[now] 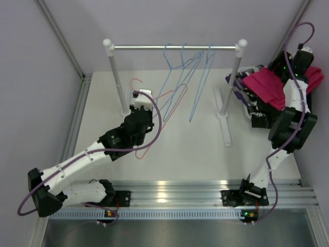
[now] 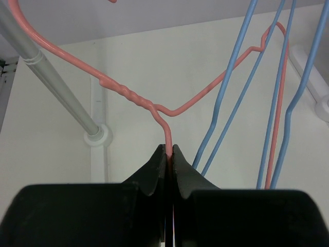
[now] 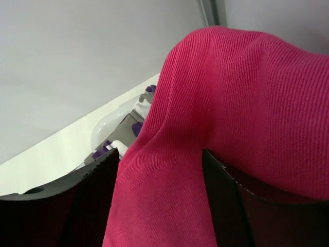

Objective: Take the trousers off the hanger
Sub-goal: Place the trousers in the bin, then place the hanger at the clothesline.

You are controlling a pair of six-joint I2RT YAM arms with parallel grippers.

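My left gripper is shut on a shoulder wire of a bare pink hanger. In the top view it holds that hanger tilted, left of the rack's middle. The hot pink trousers lie on top of a pile at the far right. My right gripper is there, jaws apart, with the pink cloth bulging between them. Under the pink pair I see black-and-white cloth and purple camouflage cloth. The yellow-olive pair is hidden.
A metal rail on two white posts crosses the back. Several bare blue wire hangers hang from it, close to the right of the pink hanger in the left wrist view. The left post's base stands nearby.
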